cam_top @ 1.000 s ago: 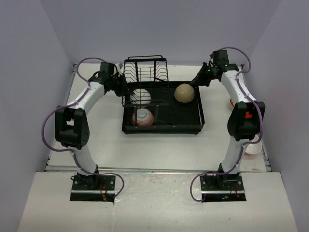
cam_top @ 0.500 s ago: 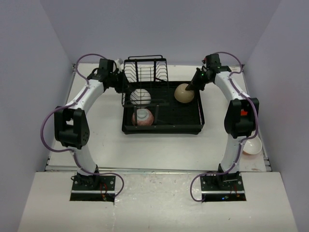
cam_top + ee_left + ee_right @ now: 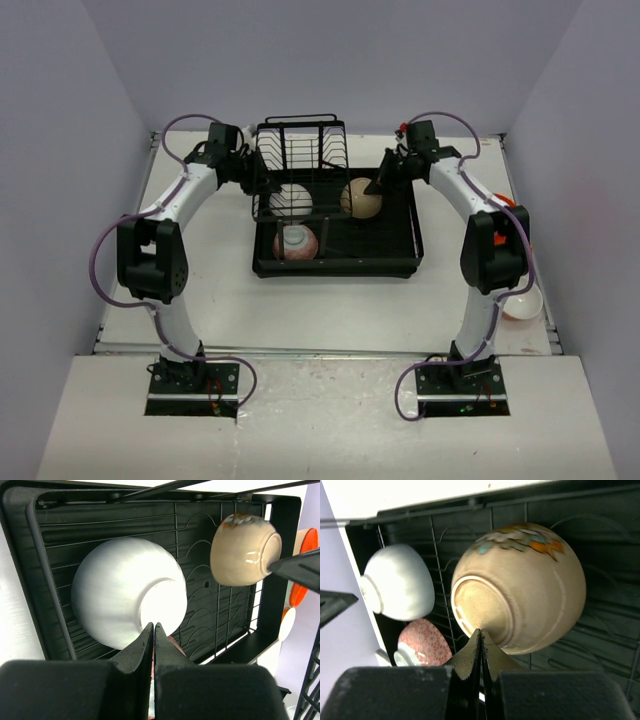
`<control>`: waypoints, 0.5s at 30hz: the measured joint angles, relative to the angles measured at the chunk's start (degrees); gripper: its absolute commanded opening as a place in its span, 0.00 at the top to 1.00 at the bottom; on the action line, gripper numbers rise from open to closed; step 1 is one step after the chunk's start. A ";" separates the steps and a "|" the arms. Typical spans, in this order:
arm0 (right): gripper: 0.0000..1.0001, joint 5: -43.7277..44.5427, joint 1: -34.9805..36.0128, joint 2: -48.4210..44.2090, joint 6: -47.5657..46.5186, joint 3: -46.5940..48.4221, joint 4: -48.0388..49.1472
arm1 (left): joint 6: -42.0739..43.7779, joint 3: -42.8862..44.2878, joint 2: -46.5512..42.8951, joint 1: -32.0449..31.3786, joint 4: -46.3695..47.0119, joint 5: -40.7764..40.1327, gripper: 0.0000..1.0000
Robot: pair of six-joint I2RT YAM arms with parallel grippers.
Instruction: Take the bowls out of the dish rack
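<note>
Dish rack (image 3: 414,240) holds three bowls: white bowl (image 3: 290,200), beige bowl (image 3: 362,198), pink speckled bowl (image 3: 296,242). Left gripper (image 3: 154,626) fingers pressed together, tips at white bowl's foot. Right gripper (image 3: 481,631) same at beige bowl's foot. Actual grip unclear.

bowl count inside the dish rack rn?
3 in the dish rack: white bowl back left, beige bowl to its right, pink patterned bowl in front of the white one. The upright wires could hide another.
</note>
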 measured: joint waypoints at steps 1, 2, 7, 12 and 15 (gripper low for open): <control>1.00 -0.17 0.26 -0.39 0.02 -0.70 0.22 | 0.00 0.00 0.04 0.00 0.00 0.20 1.00; 1.00 -0.33 0.48 -0.74 0.02 -1.27 0.44 | 0.00 0.00 0.04 0.00 0.02 0.37 1.00; 1.00 0.00 1.20 -1.99 -0.04 -2.95 2.10 | 0.00 0.00 0.07 0.00 0.04 1.11 1.00; 0.87 0.87 1.29 -4.00 -0.42 -3.76 0.15 | 0.02 0.00 0.09 0.00 0.09 1.81 1.00; 0.69 2.19 1.49 -5.42 -1.01 -3.76 -2.78 | -0.04 -0.02 0.09 0.07 0.15 2.73 1.00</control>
